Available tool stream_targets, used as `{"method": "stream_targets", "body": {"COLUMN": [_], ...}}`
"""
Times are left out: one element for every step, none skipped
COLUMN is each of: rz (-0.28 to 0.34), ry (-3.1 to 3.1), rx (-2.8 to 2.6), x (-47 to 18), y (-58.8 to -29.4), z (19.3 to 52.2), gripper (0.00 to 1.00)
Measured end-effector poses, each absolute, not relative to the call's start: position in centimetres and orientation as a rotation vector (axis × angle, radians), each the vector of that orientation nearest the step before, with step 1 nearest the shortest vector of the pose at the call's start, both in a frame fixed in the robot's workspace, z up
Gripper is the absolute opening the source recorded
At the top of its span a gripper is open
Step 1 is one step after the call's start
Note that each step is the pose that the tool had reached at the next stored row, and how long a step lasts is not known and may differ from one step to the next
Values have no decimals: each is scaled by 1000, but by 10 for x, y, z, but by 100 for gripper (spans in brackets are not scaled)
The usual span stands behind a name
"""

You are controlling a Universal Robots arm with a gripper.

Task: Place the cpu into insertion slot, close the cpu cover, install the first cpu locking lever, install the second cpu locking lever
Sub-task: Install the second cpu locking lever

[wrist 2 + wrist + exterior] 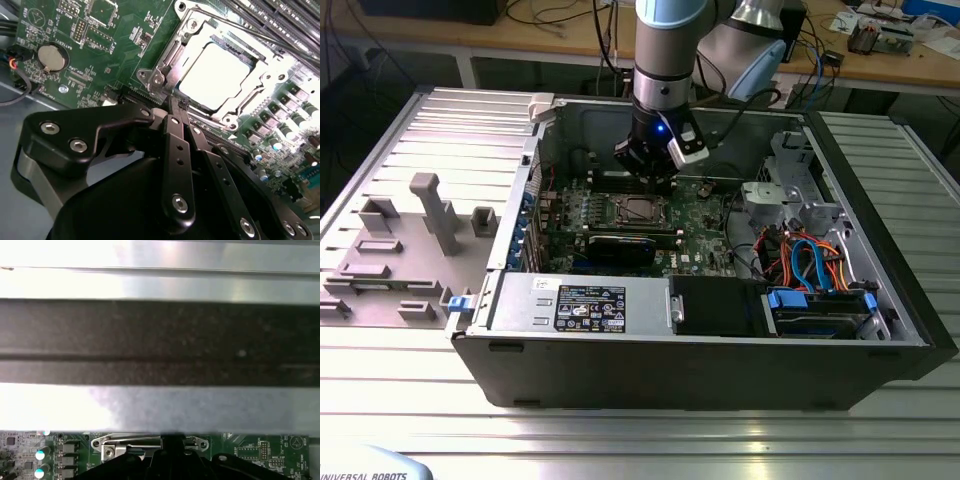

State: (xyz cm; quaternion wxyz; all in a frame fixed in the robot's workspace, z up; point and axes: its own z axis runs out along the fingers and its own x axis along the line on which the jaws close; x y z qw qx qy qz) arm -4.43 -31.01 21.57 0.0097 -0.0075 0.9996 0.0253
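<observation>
The black claw (176, 102) has its fingers pressed together, tips at the edge of the silver-rimmed square insertion slot (227, 70) on the green circuit board (95, 50). Just beyond the tips, the silver-grey square cpu (215, 75) sits in it, framed by the thin silver cpu cover (172, 60).

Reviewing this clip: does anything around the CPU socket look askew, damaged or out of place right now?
Nothing stands out. In the second wrist view the cpu sits flat and square under the cpu cover, which lies closed. The gripper, fingers together, is at the socket's edge.
</observation>
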Motion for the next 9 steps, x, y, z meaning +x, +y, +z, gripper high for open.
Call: {"method": "stream_targets", "body": {"rz": [79, 79, 79, 79, 79, 79, 79, 79, 79], "ry": [3121, 3121, 3121, 3121, 3121, 3121, 3121, 3121, 3121], "rx": [-24, -24, -24, -24, -24, -24, -24, -24, -23], "x": [-44, -44, -44, -44, -44, -44, -44, -44, -44], "y": [-310, -310, -310, -310, -310, -311, -311, -314, -314], "z": [217, 218, 219, 219, 219, 219, 219, 219, 219], "gripper": [11, 11, 11, 11, 11, 11, 11, 11, 11]}}
